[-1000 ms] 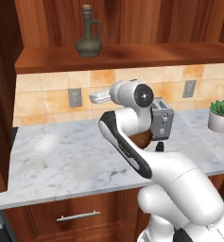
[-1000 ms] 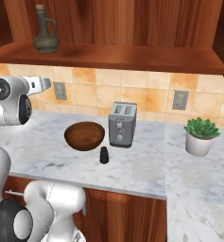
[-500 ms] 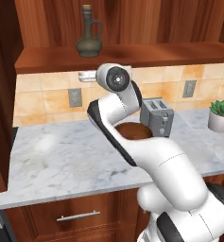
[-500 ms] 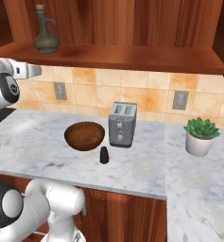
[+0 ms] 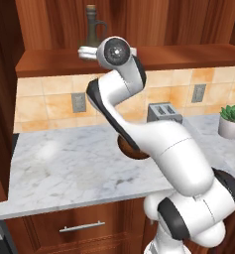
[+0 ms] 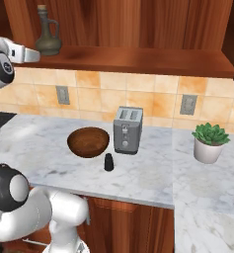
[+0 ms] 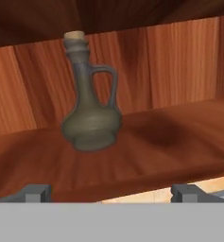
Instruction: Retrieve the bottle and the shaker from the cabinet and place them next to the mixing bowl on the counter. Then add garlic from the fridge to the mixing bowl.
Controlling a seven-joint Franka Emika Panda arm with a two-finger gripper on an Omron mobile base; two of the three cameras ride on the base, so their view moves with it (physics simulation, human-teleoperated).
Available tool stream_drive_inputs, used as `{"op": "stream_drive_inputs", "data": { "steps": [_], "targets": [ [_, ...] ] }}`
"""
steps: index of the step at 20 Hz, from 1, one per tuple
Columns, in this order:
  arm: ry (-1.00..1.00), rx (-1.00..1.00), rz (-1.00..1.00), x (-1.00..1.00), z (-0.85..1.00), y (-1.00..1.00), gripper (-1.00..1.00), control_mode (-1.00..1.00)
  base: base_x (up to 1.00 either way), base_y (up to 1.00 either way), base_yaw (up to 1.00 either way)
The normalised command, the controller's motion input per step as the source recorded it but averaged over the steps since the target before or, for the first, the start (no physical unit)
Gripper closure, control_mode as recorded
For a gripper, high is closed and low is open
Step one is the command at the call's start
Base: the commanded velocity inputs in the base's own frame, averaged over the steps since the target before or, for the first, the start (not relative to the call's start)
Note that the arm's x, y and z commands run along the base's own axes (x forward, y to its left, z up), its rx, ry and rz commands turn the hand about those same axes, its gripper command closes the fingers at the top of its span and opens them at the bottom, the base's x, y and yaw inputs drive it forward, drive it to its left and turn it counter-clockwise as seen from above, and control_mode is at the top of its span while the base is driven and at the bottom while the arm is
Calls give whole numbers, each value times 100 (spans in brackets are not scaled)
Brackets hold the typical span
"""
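The bottle, a dark olive jug with a handle and a cork, stands upright on the cabinet shelf. It also appears at the shelf's left end and behind the arm. My gripper is open just in front of and slightly below the bottle, apart from it, with nothing between its fingertips. My hand hangs at the shelf's front edge. A small dark shaker stands on the counter beside the brown mixing bowl. The garlic and the fridge are out of view.
A silver toaster stands right of the bowl against the tiled wall. A potted plant sits at the counter's right. The raised arm crosses in front of the bowl. Drawers lie below the marble counter.
The arm has swung up from counter height to the shelf, bringing the hand level with the bottle. The jaws have stayed open. Nothing on the counter has moved.
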Motion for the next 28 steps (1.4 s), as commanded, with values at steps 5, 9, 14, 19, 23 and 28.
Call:
{"op": "stream_drive_inputs", "data": {
  "steps": [5, 9, 14, 19, 23, 28],
  "targets": [
    [-1, 15, -2, 36, 16, -2, -100, -100, 0, 0, 0],
    [-21, 3, 1, 20, 0, 1, -100, -100, 0, 0, 0],
    [-18, 0, 3, 0, 1, 2, -100, -100, 0, 0, 0],
    [0, 0, 0, 2, 2, 0, -100, -100, 0, 0, 0],
    [0, -1, 0, 14, 25, 3, -100, -100, 0, 0, 0],
    [1, -3, 0, 19, 24, 10, -100, -100, 0, 0, 0]
  ]
}}
